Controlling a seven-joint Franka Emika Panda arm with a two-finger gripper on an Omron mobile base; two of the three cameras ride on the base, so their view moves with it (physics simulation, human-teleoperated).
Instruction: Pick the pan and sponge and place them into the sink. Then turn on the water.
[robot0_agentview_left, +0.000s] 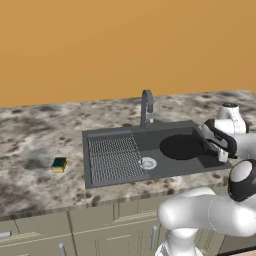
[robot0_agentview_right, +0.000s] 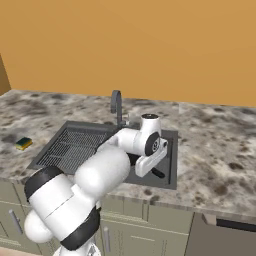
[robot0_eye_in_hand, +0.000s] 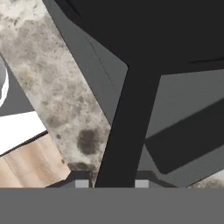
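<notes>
Hand view: jaws closed on the pan (robot0_eye_in_hand: 131, 131) handle over the sink (robot0_agentview_left: 165, 131); next, release, then fetch the sponge (robot0_agentview_left: 59, 164).

You are looking at a kitchen with a flat orange wall (robot0_agentview_left: 125, 45) running behind everything, evenly lit and plain from edge to edge. Below it lies a speckled stone counter (robot0_agentview_left: 35, 135), grey and beige with darker blotches (the pattern is busier toward the front lip). Under the counter you see pale grey-green cabinet doors (robot0_agentview_left: 100, 225) with thin metal handles (robot0_agentview_left: 62, 248). In the right base view a brown panel (robot0_agentview_right: 4, 75) stands at the wall's far left, and a dark gap (robot0_agentview_right: 235, 225) sits below the counter at lower right. Beside the fingers, to their left, you get counter edge, then pale wood floor (robot0_eye_in_hand: 30, 164).
</notes>
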